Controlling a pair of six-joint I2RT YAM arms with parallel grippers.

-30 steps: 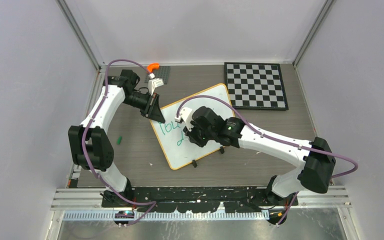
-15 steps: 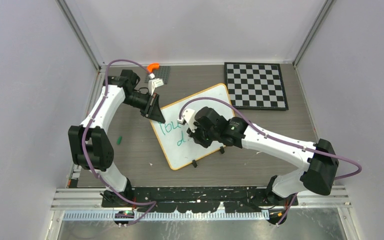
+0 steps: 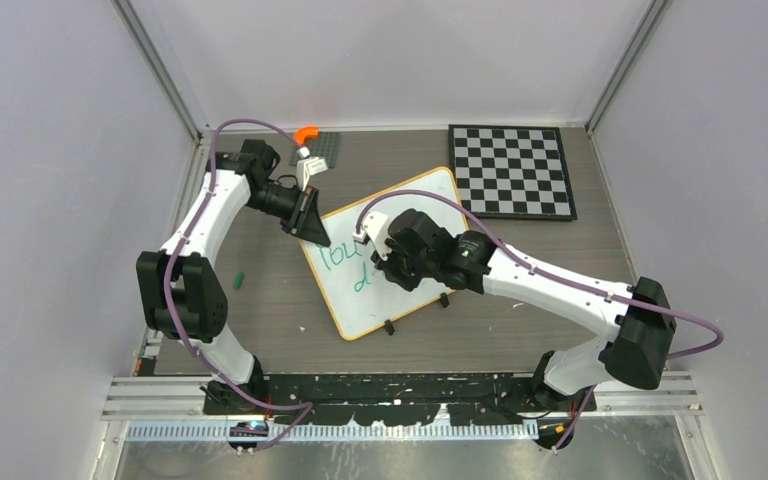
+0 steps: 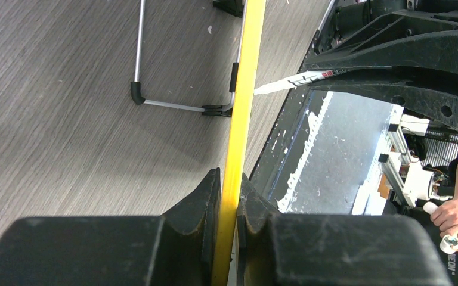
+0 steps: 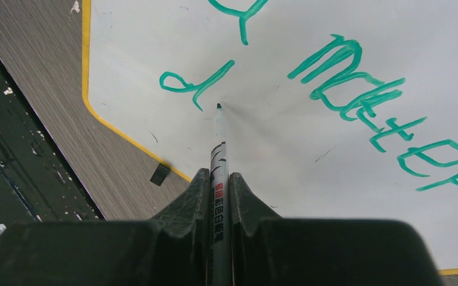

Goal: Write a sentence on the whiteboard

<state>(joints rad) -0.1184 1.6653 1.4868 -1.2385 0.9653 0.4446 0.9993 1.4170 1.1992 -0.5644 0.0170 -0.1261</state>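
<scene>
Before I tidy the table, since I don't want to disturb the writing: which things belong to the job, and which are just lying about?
In use: whiteboard, its rim clamped by the left gripper; green marker in the right gripper; green sentence.
Lying about: chequered board; orange piece; small green piece.

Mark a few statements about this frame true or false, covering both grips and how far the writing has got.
1. The right gripper is shut on a green marker. True.
2. The left gripper hangs open. False: it is shut on the whiteboard, clamping its yellow rim.
3. The sentence is complete. False: its second line holds only a "d".
4. The chequered board sits at the far right in the top view. True.
</scene>
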